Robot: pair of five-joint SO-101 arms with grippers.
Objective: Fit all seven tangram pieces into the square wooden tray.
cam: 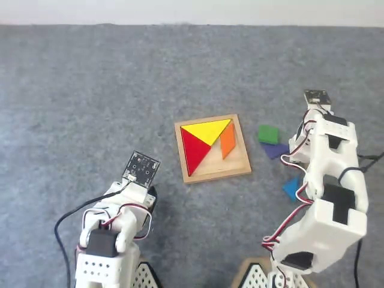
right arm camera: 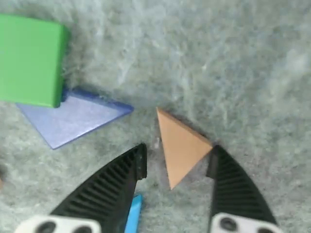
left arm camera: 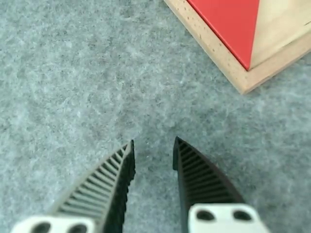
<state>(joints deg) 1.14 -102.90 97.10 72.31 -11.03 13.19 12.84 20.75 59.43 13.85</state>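
Observation:
The square wooden tray lies mid-table and holds a yellow triangle, a red triangle and an orange parallelogram. To its right lie a green square, a purple triangle and a light blue piece. My right gripper is open low over the carpet, with a small tan triangle lying between its fingers. The green square and purple triangle lie just beyond it. My left gripper is open and holds nothing, over bare carpet near the tray's corner.
Grey carpet covers the whole table. The right arm stands over the loose pieces and hides part of them from above. The left arm sits at the near left, short of the tray.

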